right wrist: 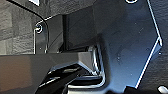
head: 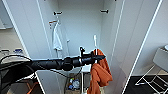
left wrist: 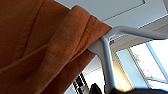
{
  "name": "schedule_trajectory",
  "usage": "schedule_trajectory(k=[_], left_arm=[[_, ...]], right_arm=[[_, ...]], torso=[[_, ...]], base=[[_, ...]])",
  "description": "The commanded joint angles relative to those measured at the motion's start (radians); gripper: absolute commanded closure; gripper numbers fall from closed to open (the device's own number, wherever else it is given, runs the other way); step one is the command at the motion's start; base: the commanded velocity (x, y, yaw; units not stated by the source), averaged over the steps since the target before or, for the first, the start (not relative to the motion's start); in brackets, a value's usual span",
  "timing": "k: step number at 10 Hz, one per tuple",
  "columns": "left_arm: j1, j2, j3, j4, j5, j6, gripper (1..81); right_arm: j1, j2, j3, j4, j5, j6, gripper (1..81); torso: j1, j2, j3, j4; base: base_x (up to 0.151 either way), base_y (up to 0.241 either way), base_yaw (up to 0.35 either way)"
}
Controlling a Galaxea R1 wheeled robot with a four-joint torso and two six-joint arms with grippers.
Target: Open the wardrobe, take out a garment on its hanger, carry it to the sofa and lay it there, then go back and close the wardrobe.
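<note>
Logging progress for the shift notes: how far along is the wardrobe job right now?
Done: the wardrobe stands open. In hand: the left gripper holds the hanger with the orange hoodie draped from it, in front of the open wardrobe; the left wrist view shows the fabric bunched on the white hanger. A white T-shirt hangs inside. Left: carrying the hoodie to the sofa, laying it down, closing the doors.

One tall white wardrobe (head: 82, 22) stands with two full-height doors swung open. Inside it are two garments: one rust-orange hooded sweatshirt (head: 100, 73) and one white short-sleeved T-shirt (head: 57, 38). Two thin hangers show, one white hanger (head: 95, 42) bearing the orange sweatshirt and one T-shirt hanger (head: 58, 22). Two short dark pegs (head: 57, 13) jut from the upper inner walls. One black robot arm (head: 50, 63) reaches in.
</note>
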Motion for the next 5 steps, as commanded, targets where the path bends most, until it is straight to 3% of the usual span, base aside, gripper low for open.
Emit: schedule_trajectory(k=[1, 5], left_arm=[[-0.192, 0.002, 0.028, 0.031, -0.096, 0.007, 81.1], [-0.192, -0.007, 0.032, 0.040, -0.084, 0.007, 81.1]], right_arm=[[0.028, 0.008, 0.008, -0.004, -0.047, -0.004, 1.0], [0.019, -0.047, 0.014, -0.003, -0.046, -0.002, 1.0]], torso=[[0.000, 0.000, 0.000, 0.000], [0.000, 0.000, 0.000, 0.000]], base=[[0.000, 0.000, -0.170], [0.000, 0.000, -0.187]])
